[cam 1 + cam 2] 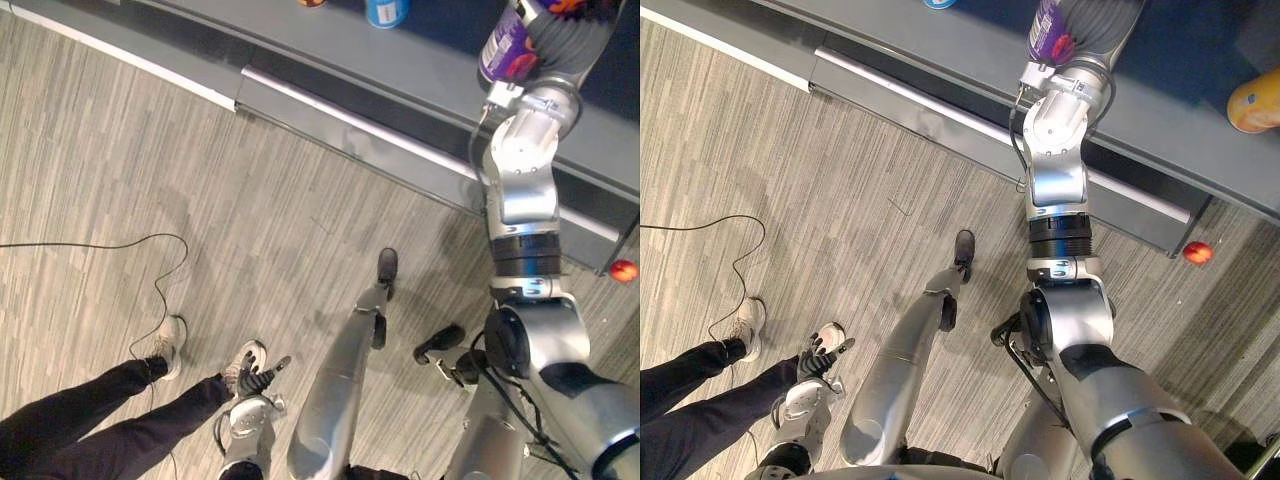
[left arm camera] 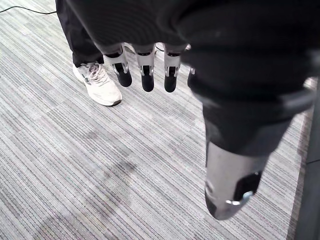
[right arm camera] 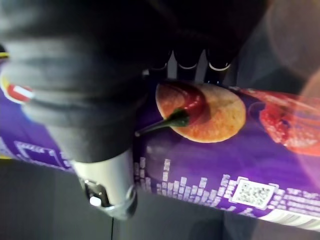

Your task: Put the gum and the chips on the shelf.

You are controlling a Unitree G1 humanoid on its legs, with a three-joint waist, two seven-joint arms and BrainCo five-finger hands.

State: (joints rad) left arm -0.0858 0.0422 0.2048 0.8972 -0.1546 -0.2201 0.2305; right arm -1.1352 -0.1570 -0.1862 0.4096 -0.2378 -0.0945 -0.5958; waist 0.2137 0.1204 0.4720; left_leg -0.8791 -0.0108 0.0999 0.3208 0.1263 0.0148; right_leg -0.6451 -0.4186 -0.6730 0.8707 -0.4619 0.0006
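**Purple chips can (image 3: 210, 150) gripped by right hand at the shelf**

Grey striped floor (image 1: 250, 200) lies under the whole scene. Nearest and lowest, the left hand (image 1: 258, 378) hangs well above this floor. Its fingers (image 2: 146, 75) are straight, fully spread and hold nothing. A person's pale shoes (image 1: 168, 345) stand lower than this hand, below dark trouser legs (image 1: 80, 410).

Farther out, the right arm reaches up to the grey shelf (image 1: 430, 70). The right hand (image 3: 90, 90) grips the chips can. The can runs crosswise to the hand, with the fingers (image 3: 187, 57) curled over one side and the thumb (image 3: 107, 185) pressed on the other. The can is over the shelf's grey board, but whether it rests on the board cannot be told.

Farther along the same board stands a blue container (image 1: 385, 12), well apart from the can. An orange-yellow item (image 1: 1255, 100) sits on the shelf on the other side of the arm. A small red ball (image 1: 623, 270) lies on the floor at the foot of the shelf unit.
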